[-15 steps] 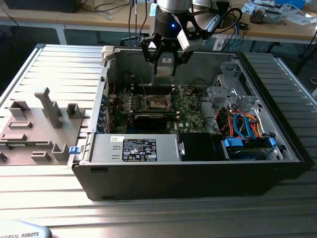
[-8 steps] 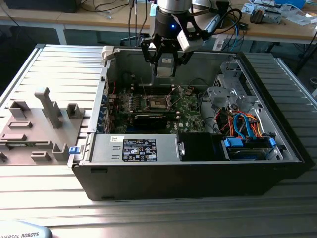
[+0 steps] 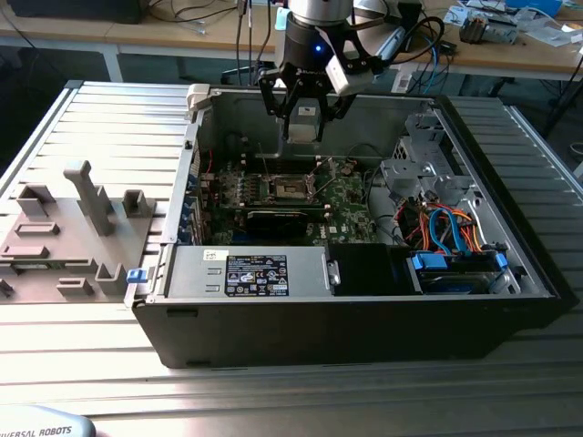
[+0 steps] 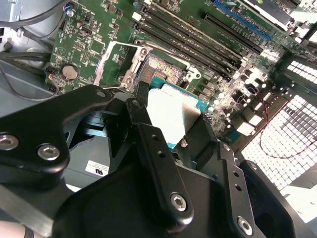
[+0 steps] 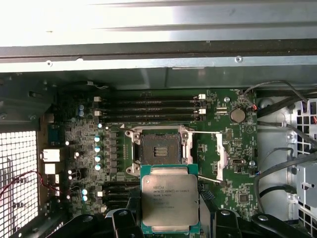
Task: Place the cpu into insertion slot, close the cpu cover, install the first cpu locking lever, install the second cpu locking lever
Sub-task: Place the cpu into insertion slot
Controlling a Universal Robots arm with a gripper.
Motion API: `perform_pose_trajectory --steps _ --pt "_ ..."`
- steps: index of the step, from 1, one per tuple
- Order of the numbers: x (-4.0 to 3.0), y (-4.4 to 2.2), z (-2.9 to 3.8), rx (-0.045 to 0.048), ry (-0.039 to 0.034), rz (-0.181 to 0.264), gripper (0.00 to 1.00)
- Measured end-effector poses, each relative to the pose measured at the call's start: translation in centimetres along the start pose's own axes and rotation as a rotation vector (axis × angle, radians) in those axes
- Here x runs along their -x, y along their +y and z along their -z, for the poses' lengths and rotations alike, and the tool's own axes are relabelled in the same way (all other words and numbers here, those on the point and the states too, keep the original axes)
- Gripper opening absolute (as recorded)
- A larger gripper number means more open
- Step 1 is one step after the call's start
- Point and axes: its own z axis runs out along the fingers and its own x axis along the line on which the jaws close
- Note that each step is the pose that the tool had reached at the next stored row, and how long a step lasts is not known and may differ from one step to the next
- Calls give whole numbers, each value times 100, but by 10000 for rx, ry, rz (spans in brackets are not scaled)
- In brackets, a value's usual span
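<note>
My gripper (image 3: 303, 127) hangs inside the open computer case, above the motherboard (image 3: 346, 205). It is shut on the cpu (image 5: 170, 201), a flat square chip with a silver-grey top and a green rim, held by two opposite edges between black fingers (image 4: 143, 129). The cpu (image 4: 171, 111) sits a little short of the insertion slot (image 5: 158, 148), apart from it and above it. The square dark insertion slot (image 4: 166, 69) lies uncovered. The cpu cover (image 5: 221, 156) is swung open at the slot's side. Thin wire locking levers (image 5: 203, 132) stand released beside the slot.
Memory slots (image 5: 148, 109) run along one side of the socket. In the exterior view a long black card (image 3: 278, 218) lies in front of the slot, with a power supply (image 3: 264, 273) nearer still. Coloured cables (image 3: 446, 228) and a drive cage are at the exterior view's right.
</note>
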Motion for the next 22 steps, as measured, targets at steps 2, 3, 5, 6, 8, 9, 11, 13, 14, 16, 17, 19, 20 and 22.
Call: perform_pose_trajectory --steps 2,3,5,6,8,9,11,13,14,16,17,19,20,22 --pt "0 0 -1 -9 0 -1 55" --pt "0 0 -3 -14 0 0 55" --pt "0 0 -4 -24 0 -1 55" --pt "0 0 -6 -32 -1 0 55" --pt "0 0 -8 -43 -1 -1 55" --pt "0 0 -10 -58 -2 -1 55" --pt "0 0 -10 -67 -2 -1 55" --pt "0 0 -13 -79 -3 -1 55" --pt "1 0 -15 -86 -2 -1 55" --pt "0 0 -19 -93 -2 -2 55" --pt "0 0 -22 -92 -2 -2 55" --pt "0 0 -27 -93 -2 -2 55" --pt "0 0 -30 -92 -2 -2 55" --pt "1 0 -33 -92 -2 -2 55"
